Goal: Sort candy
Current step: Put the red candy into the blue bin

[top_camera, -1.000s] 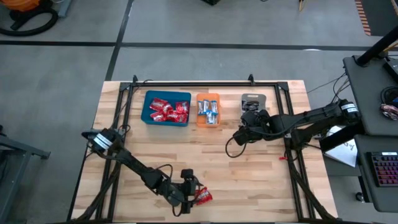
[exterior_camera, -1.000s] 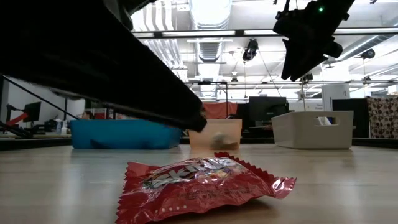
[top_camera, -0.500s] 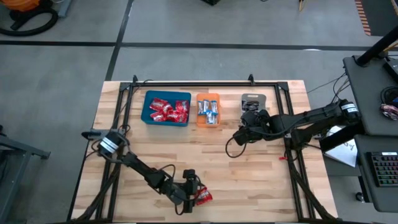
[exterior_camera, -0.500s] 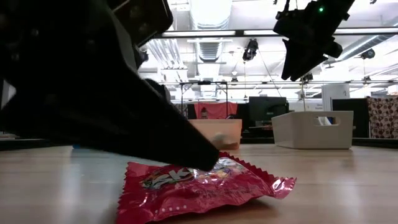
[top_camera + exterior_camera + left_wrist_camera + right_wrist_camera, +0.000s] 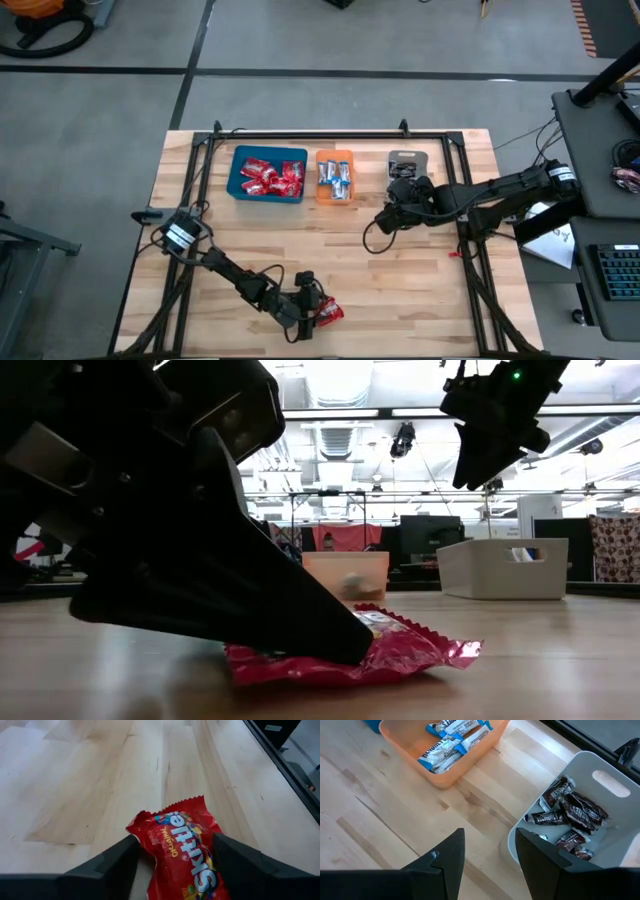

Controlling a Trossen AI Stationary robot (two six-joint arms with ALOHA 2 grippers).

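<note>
Your left tool [image 5: 172,865] was down at the near edge of the table [image 5: 420,290], its two dark fingers [image 5: 112,860] spread wide on either side of a red Skittles packet [image 5: 182,850] that lay flat on the wood; the fingers flanked the wrapper closely, but you could not tell from the wrist view whether they were actually touching it. From above, that red packet [image 5: 328,313] sat just beside the tip of the left arm, well apart from the trays at the far side. In the low view one finger of the left tool [image 5: 230,600] came down onto the crinkled red wrapper [image 5: 400,655]. The blue tray [image 5: 267,175] already held a heap of red sweets [image 5: 272,179], the orange tray [image 5: 335,177] next to it held the blue-and-white bars [image 5: 335,178], and the grey tray [image 5: 570,820] held the dark brown packets [image 5: 570,817]. Your right tool [image 5: 487,857] hung above the table near the grey and orange trays, its fingers partly apart with nothing between them. In the low view the right tool [image 5: 490,430] was raised well off the table.
</note>
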